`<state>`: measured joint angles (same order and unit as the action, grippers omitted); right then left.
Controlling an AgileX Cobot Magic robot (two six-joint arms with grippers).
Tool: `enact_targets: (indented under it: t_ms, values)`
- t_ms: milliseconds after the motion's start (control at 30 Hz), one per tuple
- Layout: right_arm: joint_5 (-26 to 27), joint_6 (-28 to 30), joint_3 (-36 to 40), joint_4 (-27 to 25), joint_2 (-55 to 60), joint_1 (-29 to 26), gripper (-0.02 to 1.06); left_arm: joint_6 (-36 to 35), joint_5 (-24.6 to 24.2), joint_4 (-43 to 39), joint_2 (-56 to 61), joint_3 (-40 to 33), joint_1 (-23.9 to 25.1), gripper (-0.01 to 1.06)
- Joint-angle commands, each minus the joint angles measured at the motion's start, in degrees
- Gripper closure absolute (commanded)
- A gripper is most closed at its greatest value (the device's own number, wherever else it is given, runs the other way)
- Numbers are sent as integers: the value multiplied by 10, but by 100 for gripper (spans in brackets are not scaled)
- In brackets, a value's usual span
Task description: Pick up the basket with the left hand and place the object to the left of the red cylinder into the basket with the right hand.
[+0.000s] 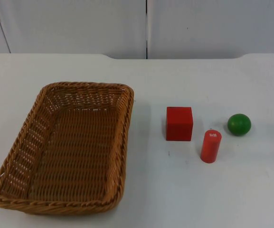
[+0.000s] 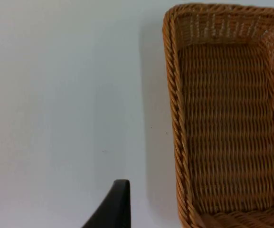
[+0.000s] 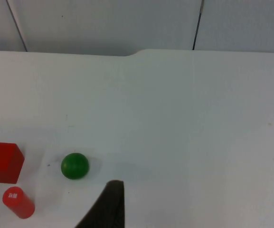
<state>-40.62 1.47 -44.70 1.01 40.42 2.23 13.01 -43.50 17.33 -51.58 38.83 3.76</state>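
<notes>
An empty brown wicker basket (image 1: 127,123) lies on the left half of the white table. A red cube (image 1: 179,123) sits just left of the upright red cylinder (image 1: 211,146), a little farther back. In the left wrist view my left gripper (image 2: 113,209) hangs over bare table beside the basket's long rim (image 2: 172,118), not touching it. In the right wrist view my right gripper (image 3: 106,206) is above the table, apart from the cube (image 3: 2,162) and the cylinder (image 3: 18,203).
A green ball (image 1: 239,124) rests to the right of the cylinder and slightly behind it; in the right wrist view the ball (image 3: 74,166) is the object closest to my right gripper. The grey partition wall (image 1: 146,23) closes off the table's far edge.
</notes>
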Motion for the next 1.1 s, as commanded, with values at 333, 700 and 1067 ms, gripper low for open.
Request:
enact_targets:
  t_ms: [333,700,1067]
  values:
    - [26,7,-4,4,0,-3,-1,96,25,88,-112,4,2,0]
    - [44,9,-4,4,0,-3,-1,137,86,136,-217,5,2,0]
    - [81,24,-4,4,0,-3,-1,182,93,152,-296,38,2,0]
